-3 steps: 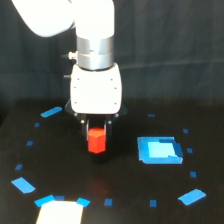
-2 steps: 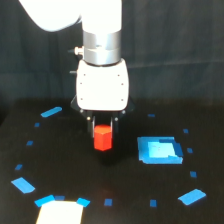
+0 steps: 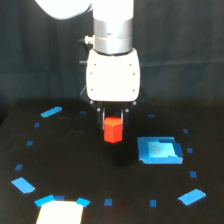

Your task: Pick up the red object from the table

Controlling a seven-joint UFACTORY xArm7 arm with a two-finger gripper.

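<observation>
The red object (image 3: 113, 130) is a small bright red-orange block held between my gripper's fingers (image 3: 113, 121), just under the white gripper body. The gripper is shut on its upper part. The block hangs above the black table (image 3: 75, 160), with a gap below it. The fingers are dark and mostly hidden against the black background.
A larger blue square (image 3: 160, 150) lies on the table to the exterior view's right of the block. A white patch (image 3: 59, 212) sits at the front edge. Small blue tape marks (image 3: 51, 111) ring the area.
The arm has shifted toward the exterior view's right and risen, carrying the red object with it off the table.
</observation>
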